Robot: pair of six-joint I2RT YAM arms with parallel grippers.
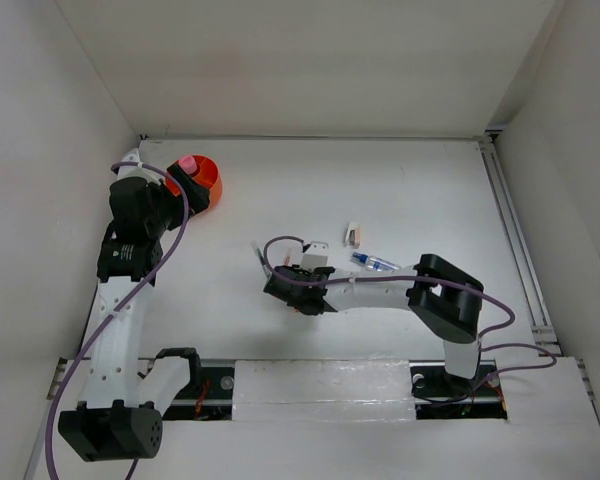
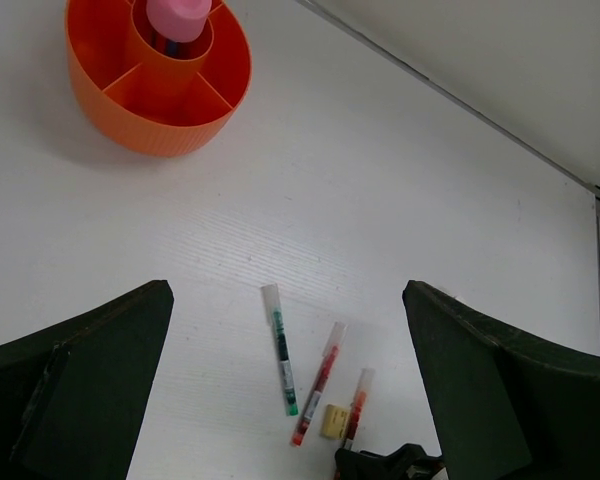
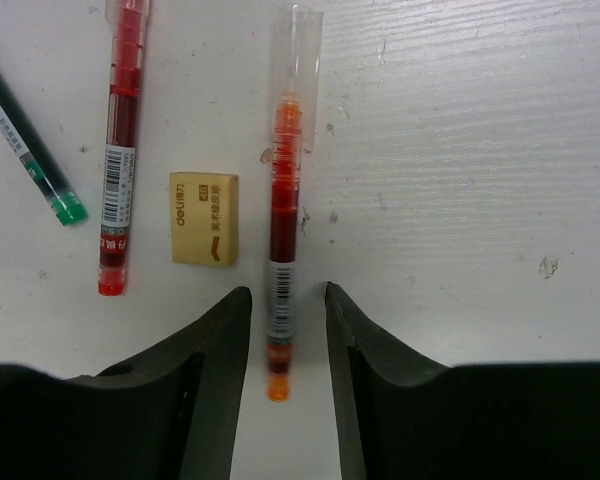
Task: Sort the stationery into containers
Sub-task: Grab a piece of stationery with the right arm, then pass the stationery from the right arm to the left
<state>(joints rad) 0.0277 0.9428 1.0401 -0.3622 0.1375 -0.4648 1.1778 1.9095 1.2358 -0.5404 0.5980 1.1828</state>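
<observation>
The orange tub (image 2: 160, 95) stands at the table's far left, with a pink-capped tube (image 2: 180, 15) upright in its middle cup. My left gripper (image 2: 288, 295) hovers open and empty by the tub (image 1: 208, 185). A dark green pen (image 3: 35, 160), a red pen (image 3: 120, 150), a tan eraser (image 3: 205, 218) and an orange-red pen (image 3: 283, 200) lie flat mid-table. My right gripper (image 3: 287, 300) is low over the table. Its jaws straddle the orange-red pen's lower end, with a thin gap on each side. A blue-capped tube (image 1: 375, 263) and a white-tan eraser (image 1: 353, 235) lie to the right.
White walls close the table in at the back and on both sides. A metal rail (image 1: 510, 230) runs along the right edge. The right arm's purple cable (image 1: 280, 245) loops over the table just above its gripper.
</observation>
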